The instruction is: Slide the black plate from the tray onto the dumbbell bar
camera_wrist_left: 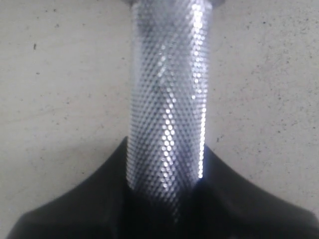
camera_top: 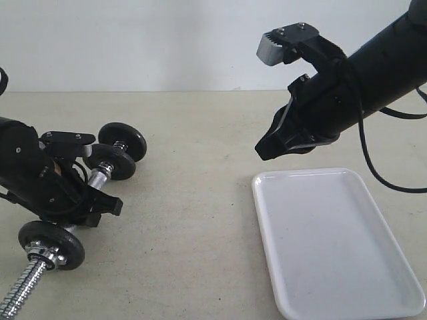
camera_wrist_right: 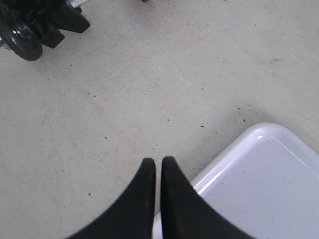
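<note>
The dumbbell bar (camera_top: 99, 178) lies at the left, and my left gripper (camera_top: 100, 202) is shut on its knurled chrome middle (camera_wrist_left: 167, 99). Three black plates sit on the bar: two at the far end (camera_top: 124, 139) (camera_top: 111, 162) and one near the threaded near end (camera_top: 52, 245). I cannot tell which of them came from the tray. The white tray (camera_top: 333, 247) at the right holds nothing. My right gripper (camera_top: 264, 151) hangs above the tray's far left corner (camera_wrist_right: 259, 137), shut (camera_wrist_right: 158, 162) with nothing between its fingers.
The beige table top (camera_top: 200, 220) lies between bar and tray. A black cable (camera_top: 365, 150) hangs from the right arm beside the tray's far right corner. In the right wrist view one black plate (camera_wrist_right: 20, 42) shows at the far corner.
</note>
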Controlling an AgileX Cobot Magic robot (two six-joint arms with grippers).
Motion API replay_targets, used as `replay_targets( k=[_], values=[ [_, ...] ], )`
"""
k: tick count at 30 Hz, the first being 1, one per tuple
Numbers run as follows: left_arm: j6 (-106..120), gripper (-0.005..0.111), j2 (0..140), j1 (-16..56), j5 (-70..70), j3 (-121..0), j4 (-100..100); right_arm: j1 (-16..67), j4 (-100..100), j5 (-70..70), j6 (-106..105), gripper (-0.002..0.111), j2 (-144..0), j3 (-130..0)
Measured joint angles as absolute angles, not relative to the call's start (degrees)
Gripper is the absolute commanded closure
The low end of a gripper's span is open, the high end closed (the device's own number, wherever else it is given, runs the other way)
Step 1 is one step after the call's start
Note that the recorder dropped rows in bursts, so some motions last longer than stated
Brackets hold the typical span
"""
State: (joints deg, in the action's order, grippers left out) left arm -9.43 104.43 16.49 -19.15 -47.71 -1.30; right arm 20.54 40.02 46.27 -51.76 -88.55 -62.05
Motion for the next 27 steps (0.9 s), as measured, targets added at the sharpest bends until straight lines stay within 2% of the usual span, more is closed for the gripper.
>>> replay_targets(
  k=[27],
  values=[
    [-9.02,0.102,104.16,16.49,-14.14,-47.71,-1.3,20.54,40.02,46.86,-50.98,0.109,-88.55,-62.05]
  ],
)
